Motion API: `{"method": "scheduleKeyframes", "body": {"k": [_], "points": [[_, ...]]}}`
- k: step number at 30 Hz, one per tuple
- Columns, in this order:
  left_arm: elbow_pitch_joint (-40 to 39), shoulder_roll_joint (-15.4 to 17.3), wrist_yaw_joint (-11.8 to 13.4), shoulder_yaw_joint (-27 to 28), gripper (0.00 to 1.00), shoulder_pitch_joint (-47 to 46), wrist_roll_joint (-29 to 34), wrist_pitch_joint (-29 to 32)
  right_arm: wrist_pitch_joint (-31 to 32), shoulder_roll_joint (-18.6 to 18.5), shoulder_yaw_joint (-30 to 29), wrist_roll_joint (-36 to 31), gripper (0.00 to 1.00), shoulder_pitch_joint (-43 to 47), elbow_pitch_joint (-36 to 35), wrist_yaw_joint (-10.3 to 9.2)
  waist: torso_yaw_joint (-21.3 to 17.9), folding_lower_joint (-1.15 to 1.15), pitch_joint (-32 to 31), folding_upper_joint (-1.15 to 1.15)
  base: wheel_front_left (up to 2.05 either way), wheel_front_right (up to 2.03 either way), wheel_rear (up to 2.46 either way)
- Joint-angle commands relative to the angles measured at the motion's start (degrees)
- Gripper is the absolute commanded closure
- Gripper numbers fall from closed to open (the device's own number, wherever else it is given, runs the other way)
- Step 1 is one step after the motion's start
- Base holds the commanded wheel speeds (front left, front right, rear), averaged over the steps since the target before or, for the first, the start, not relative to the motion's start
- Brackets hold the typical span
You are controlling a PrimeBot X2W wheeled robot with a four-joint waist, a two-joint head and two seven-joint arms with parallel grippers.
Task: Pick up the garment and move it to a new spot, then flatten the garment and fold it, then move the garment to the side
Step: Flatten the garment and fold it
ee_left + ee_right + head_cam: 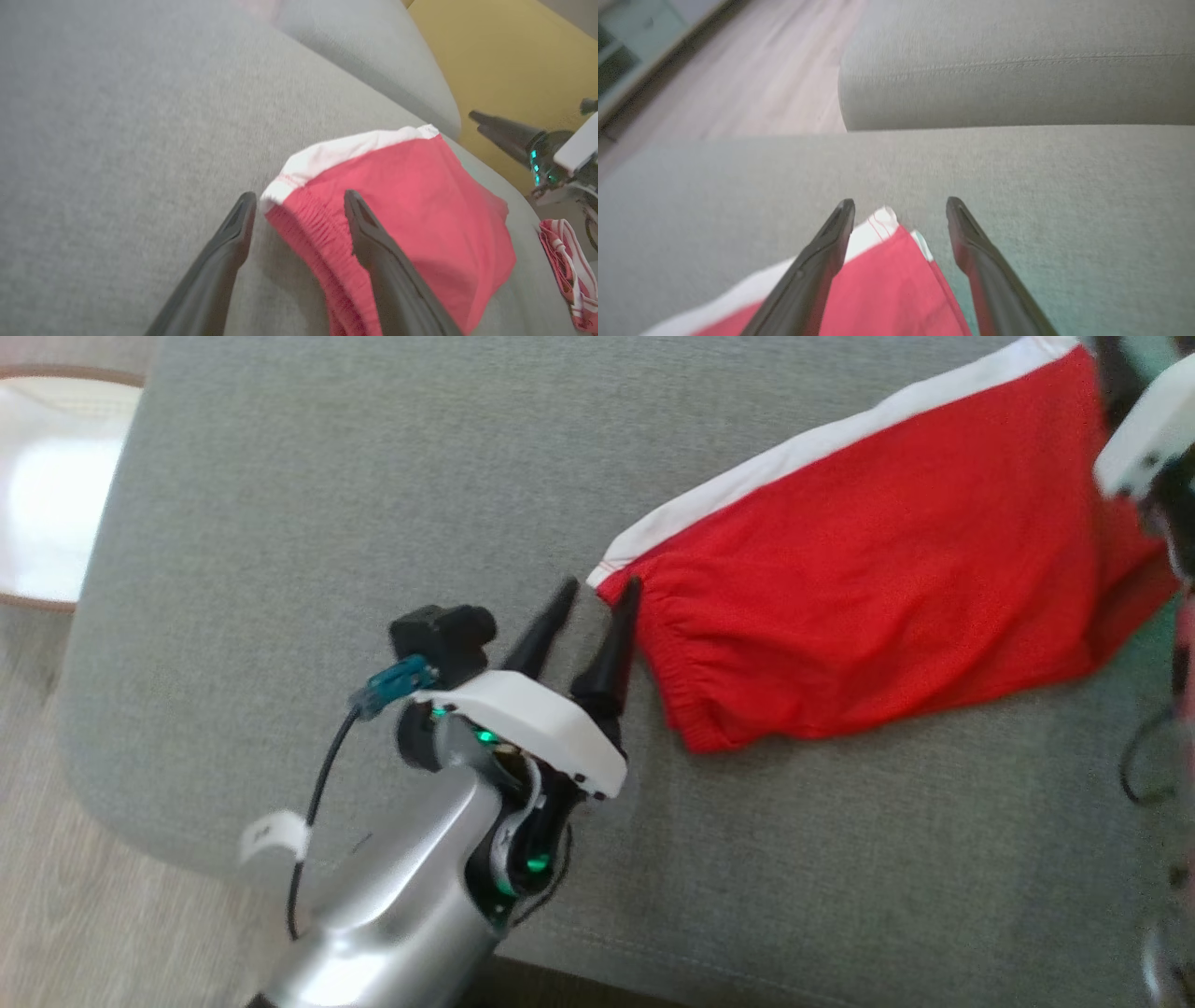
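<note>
On my far left, the wooden floor [56, 896] runs beside a white round top [47, 495] with a brown rim. The grey cushion [373, 476] starts there with a rounded corner. Its left half lies bare, which gives wide open room. The garment [887, 588] lies on the right half and reaches the upper right corner of my head view. A back cushion [1017, 70] closes off the far side. In my left wrist view a yellow surface [514, 70] shows beyond the seat, and a red-and-white striped cloth [565, 261] sits at that view's right edge, apart from the garment.

My silver forearm [401, 915] rises from the bottom edge, slanting up and to the right. My left gripper [600, 588] points at the garment's left corner with its fingers spread. One finger is over bare cushion and the other over the gathered hem, and they clamp nothing. My right gripper [900, 201] stands equally wide, straddling another corner where the white band ends, and grips nothing either.

The cushion is a coarse, even weave with a stitched seam along its front. The garment is soft red knit with a puckered elastic edge and a white band along its far side. My fingers are dark, smooth and tapered.
</note>
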Motion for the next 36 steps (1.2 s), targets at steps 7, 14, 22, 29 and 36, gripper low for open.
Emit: {"method": "scheduleKeyframes", "body": {"k": [7, 14, 22, 29, 36], "points": [[-10.7, 3.7, 5.9, 3.2, 0.00, 4.4, 11.9, -5.2, 8.8, -8.1, 10.5, 0.6, 0.00, 7.4, -5.7, 0.41, -1.2, 0.00, 0.2, 0.00, 0.00, 0.00, 0.00], [-14.4, 1.9, 6.1, 5.7, 0.00, 9.6, 22.4, -5.4, 15.0, -8.3, 11.4, 4.0, 0.00, 8.4, -4.6, 0.41, 0.4, 0.00, 0.6, 0.00, 0.00, 0.00, 0.00], [-15.4, 0.3, 2.5, 10.0, 0.00, 13.6, 30.1, -5.4, 14.2, -2.8, 6.4, 11.8, 1.00, 9.6, -6.3, 0.41, -1.6, 0.00, -1.6, 0.00, 0.00, 0.00, 0.00], [-15.4, 1.0, -0.5, 14.1, 0.00, 18.6, 33.3, -5.4, 13.0, -2.1, -0.9, 15.8, 1.00, 15.7, -9.9, 0.41, -6.3, 0.00, -6.4, 0.00, 0.00, 0.00, 0.00], [-14.6, 1.1, -3.1, 17.2, 0.00, 23.2, 34.9, -5.4, 12.0, -2.2, -17.1, 12.5, 1.00, 17.5, -8.8, 0.41, -9.1, 0.00, -10.3, 0.00, 0.00, 0.00, 0.00]]}}
